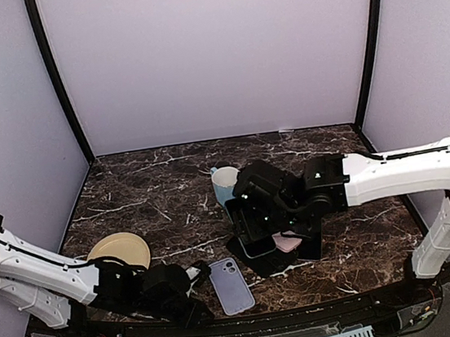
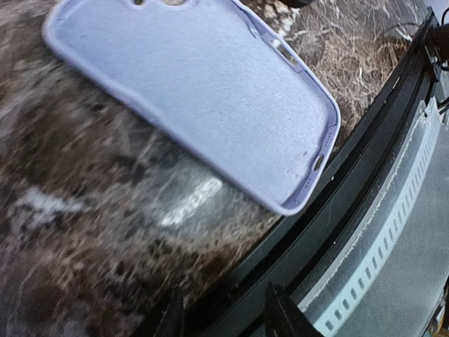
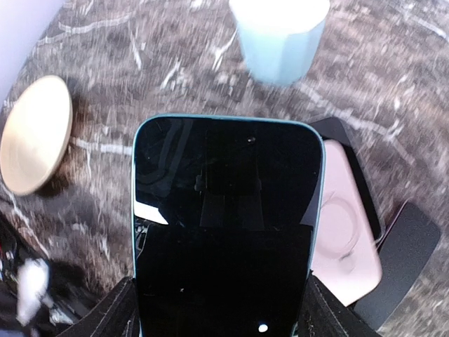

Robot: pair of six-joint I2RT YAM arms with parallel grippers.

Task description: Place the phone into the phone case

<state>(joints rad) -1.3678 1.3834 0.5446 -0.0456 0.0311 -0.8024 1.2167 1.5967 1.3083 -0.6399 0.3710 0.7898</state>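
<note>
Right wrist view is showing your right gripper (image 3: 221,319) squeezing the phone (image 3: 224,225) by its two long sides, with the dark screen facing the camera. The phone case (image 1: 231,286) is lying open side up on the worktop (image 1: 145,186), lower than that gripper and a little to its left. Your left gripper (image 2: 224,317) is hovering just beside the case with its fingers apart, holding nothing. You are probably carrying the phone over. You should be bringing it right above the case, turning it until the long sides are lining up, then tipping one end in first and pressing gently. The left gripper should be keeping the case from sliding.
</note>
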